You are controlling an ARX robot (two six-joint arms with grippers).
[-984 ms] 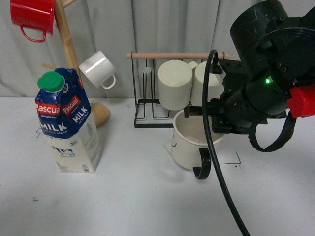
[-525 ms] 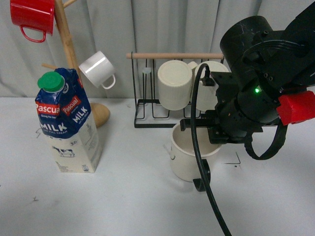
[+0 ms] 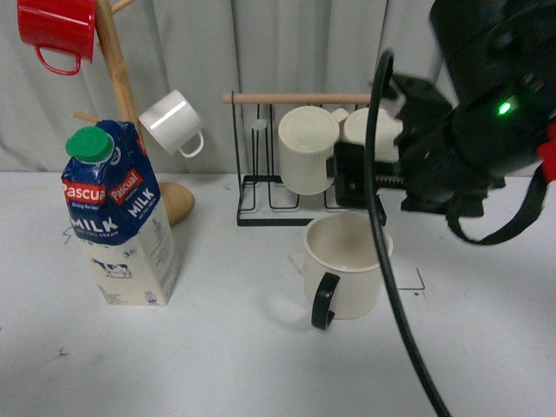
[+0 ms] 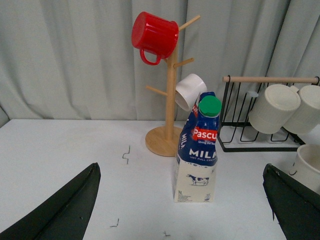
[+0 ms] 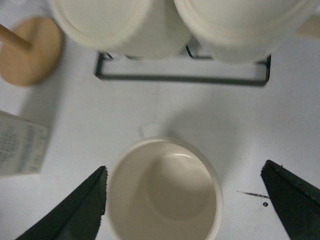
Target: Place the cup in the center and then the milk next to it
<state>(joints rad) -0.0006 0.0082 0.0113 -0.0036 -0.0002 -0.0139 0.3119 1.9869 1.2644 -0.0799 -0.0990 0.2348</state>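
Note:
The cup (image 3: 347,265), cream-white with a black handle (image 3: 323,300) facing the front, stands upright on the white table near the middle. In the right wrist view its open mouth (image 5: 165,192) lies below and between my open right gripper (image 5: 184,167), whose fingers are clear of the rim on both sides. The right arm (image 3: 469,130) hovers above and behind the cup. The milk (image 3: 117,217) stands upright at the left, apart from the cup. My left gripper (image 4: 181,167) is open and empty, well back from the milk (image 4: 197,150). The cup's edge shows in the left wrist view (image 4: 309,167).
A wooden mug tree (image 3: 122,78) with a red mug (image 3: 56,30) and a small white mug (image 3: 172,122) stands behind the milk. A black wire rack (image 3: 261,187) holding ribbed cream mugs (image 3: 308,148) stands right behind the cup. The right arm's cable (image 3: 391,287) hangs in front.
My right gripper has let go of the cup and risen a little. The cup now stands free, its handle turned toward the front left.

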